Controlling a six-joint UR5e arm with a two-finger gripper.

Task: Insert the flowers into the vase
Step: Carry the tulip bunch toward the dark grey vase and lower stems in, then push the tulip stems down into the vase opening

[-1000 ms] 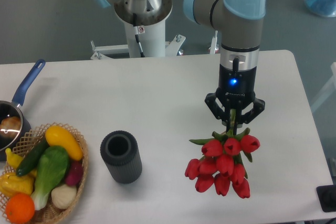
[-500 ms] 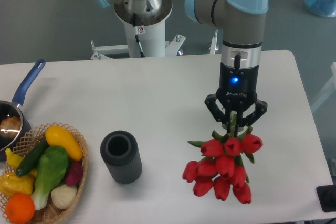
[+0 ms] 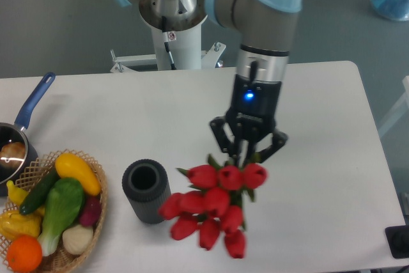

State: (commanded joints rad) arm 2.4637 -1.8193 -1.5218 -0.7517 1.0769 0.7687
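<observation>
I have the gripper (image 3: 245, 153) pinching the stems of the flowers (image 3: 211, 206), jaws closed around them just above the blooms, so the bunch hangs in the air with its nearest heads just beside the vase (image 3: 147, 191). The step in hand, as I judge it, is carrying the bunch over the mouth, and doing it well means lining up the hidden stem ends with the opening, not the red heads, since the heads spread wider than the vase. I would keep the stems close to upright above the mouth before lowering (a slanted entry could nudge the light cylinder over), and I would want height enough that the blooms clear the rim. The tulips look like about ten red heads packed in a loose cluster, slightly blurred, with a few green leaves peeking at the top near the fingers. The vase stands upright on the table (image 3: 332, 132), dark, ribbed, its round mouth open, near the basket (image 3: 96, 177) of vegetables.
</observation>
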